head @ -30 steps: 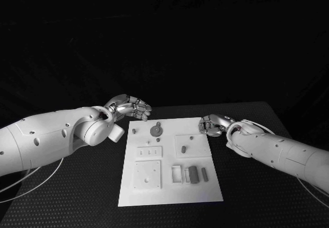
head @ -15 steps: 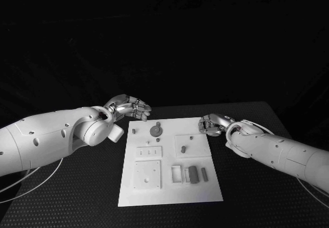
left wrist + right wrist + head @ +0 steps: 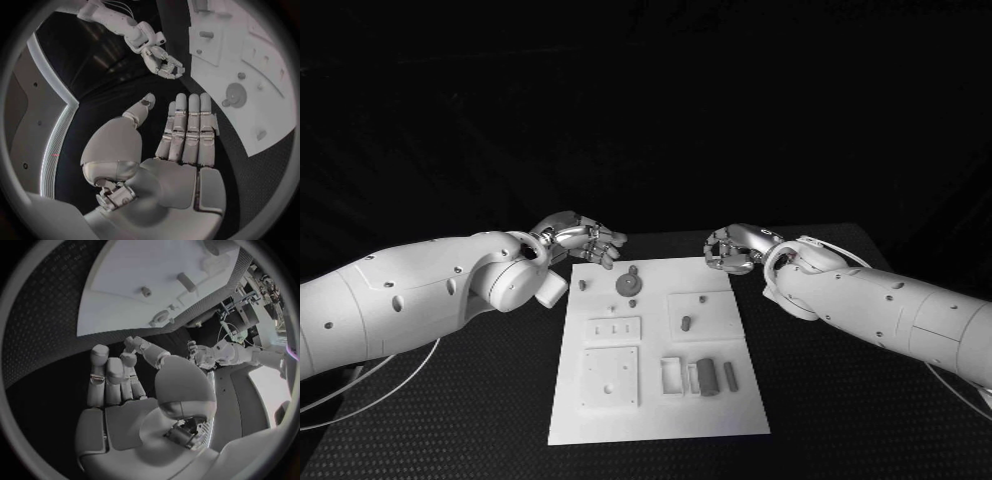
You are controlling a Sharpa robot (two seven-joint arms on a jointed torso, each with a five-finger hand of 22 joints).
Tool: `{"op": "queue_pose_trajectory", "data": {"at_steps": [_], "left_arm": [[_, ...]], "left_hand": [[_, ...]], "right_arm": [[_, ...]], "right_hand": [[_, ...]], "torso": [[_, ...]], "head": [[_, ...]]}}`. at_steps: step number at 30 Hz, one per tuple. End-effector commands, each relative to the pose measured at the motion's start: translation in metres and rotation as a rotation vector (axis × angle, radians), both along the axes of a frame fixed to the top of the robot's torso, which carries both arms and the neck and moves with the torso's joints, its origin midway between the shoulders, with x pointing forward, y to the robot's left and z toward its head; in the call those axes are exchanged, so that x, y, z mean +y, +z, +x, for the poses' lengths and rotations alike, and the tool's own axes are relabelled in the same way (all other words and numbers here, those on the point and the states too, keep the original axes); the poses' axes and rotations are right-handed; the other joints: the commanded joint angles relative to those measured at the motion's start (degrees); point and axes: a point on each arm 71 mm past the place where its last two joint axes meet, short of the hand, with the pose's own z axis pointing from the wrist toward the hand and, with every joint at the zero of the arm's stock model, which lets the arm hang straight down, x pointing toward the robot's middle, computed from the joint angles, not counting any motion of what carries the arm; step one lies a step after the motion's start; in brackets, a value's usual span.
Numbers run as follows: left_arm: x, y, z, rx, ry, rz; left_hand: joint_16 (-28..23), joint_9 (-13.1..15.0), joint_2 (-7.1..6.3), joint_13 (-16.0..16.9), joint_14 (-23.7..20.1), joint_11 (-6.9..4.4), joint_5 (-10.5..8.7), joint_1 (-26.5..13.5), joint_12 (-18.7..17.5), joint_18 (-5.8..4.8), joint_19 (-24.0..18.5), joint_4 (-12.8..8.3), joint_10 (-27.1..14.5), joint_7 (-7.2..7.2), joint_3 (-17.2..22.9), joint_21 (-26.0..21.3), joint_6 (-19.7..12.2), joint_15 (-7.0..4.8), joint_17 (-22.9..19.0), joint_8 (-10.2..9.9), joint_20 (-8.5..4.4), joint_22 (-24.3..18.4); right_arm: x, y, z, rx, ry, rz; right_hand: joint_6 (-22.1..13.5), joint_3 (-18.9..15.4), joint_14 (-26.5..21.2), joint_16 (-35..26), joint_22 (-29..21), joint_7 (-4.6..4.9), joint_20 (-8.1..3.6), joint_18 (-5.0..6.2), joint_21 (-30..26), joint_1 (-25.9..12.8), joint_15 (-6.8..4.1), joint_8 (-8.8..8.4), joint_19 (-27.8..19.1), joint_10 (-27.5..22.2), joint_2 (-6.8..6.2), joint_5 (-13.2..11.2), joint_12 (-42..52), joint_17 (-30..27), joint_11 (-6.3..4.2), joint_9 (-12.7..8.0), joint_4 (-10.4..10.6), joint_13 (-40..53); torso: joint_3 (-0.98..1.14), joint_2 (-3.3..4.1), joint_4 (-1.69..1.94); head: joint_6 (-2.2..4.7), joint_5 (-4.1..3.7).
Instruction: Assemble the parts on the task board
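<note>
The white task board (image 3: 661,405) lies in the middle of the black table. On it are a round grey disc part (image 3: 630,285), a small peg (image 3: 687,322) and two dark blocks (image 3: 707,377) near the front. My left hand (image 3: 581,240) hovers at the board's far left corner, fingers stretched out and empty (image 3: 181,145). My right hand (image 3: 733,248) hangs at the far right corner, also holding nothing (image 3: 125,390). The left wrist view shows the board (image 3: 250,75), the disc (image 3: 235,93) and the right hand (image 3: 164,64).
White raised plates with holes (image 3: 612,372) and a slotted holder (image 3: 672,371) sit on the board's near half. Black table surface (image 3: 459,400) runs along both sides of the board. My thick white forearms flank the board's far half.
The right hand has moved away from me and inward, to the board's far right corner. The whole view has shifted a little; the left hand stays by its corner.
</note>
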Motion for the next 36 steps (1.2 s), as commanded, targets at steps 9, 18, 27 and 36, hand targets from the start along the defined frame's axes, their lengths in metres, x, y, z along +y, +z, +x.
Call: {"op": "queue_pose_trajectory", "data": {"at_steps": [9,18,27,36], "left_arm": [[-0.017,-0.038,-0.009,0.131,-0.017,0.138],[-0.038,-0.050,-0.019,0.178,-0.055,0.149],[-0.047,-0.052,-0.024,0.179,-0.076,0.141],[-0.048,-0.050,-0.023,0.162,-0.054,0.120]], "left_hand": [[-2.2,-0.7,-1.18,-0.4,-2.2,1.52,-0.29,-4.7,-2.8,0.42,-2.0,1.8,-2.4,1.05,-2.0,-2.0,-1.3,1.20,-0.1,-1.9,1.09,-0.2],[-2.6,-0.6,0.54,-0.2,-2.4,1.56,-0.29,-6.2,-3.4,0.84,-2.2,-0.4,-2.4,0.80,-4.7,-2.5,-1.2,1.33,0.4,-2.1,1.33,0.0],[-2.7,-0.7,1.04,-0.1,-2.3,1.60,-0.29,-6.6,-3.6,0.90,-2.1,-0.7,-2.5,0.79,-5.1,-2.6,-1.2,1.32,0.5,-2.2,1.35,0.0],[-2.6,-0.7,1.92,0.0,-1.8,1.62,-0.29,-6.7,-3.8,1.03,-1.6,-1.3,-2.4,0.69,-5.3,-2.5,-1.2,1.14,0.7,-2.4,1.24,0.1]], "right_arm": [[0.050,0.005,-0.024,0.036,0.063,-0.058],[0.084,0.010,-0.043,0.033,0.139,-0.036],[0.104,0.012,-0.053,0.032,0.189,-0.028],[0.117,0.011,-0.063,0.049,0.233,-0.021]], "right_hand": [[14.7,0.1,0.4,0.2,1.1,-0.44,-0.12,1.61,0.4,-0.2,-0.28,0.22,0.4,-0.2,0.30,0.0,0.2,0.0,-0.88,0.1,-0.6,-0.1],[14.7,0.1,0.4,0.2,1.1,-0.46,-0.15,1.61,0.4,-0.3,-0.32,0.22,0.5,-0.1,0.32,0.0,0.2,0.0,-0.90,0.1,-0.7,-0.1],[14.7,0.1,0.5,0.1,1.1,-0.47,-0.17,1.61,0.4,-0.3,-0.34,0.22,0.6,-0.1,0.32,0.0,0.2,0.0,-0.92,0.1,-0.8,-0.1],[14.7,0.1,0.6,0.1,1.0,-0.48,-0.18,1.61,0.4,-0.4,-0.36,0.21,0.6,0.0,0.33,0.0,0.2,0.0,-0.93,0.2,-0.8,-0.2]], "torso": [[-0.82,-2.91,-1.08],[-1.08,-3.79,-0.89],[-1.06,-3.66,-0.88],[-1.00,-3.54,-0.90]], "head": [[0.09,1.90],[-0.36,2.88],[-0.13,2.86],[-0.12,2.78]]}}
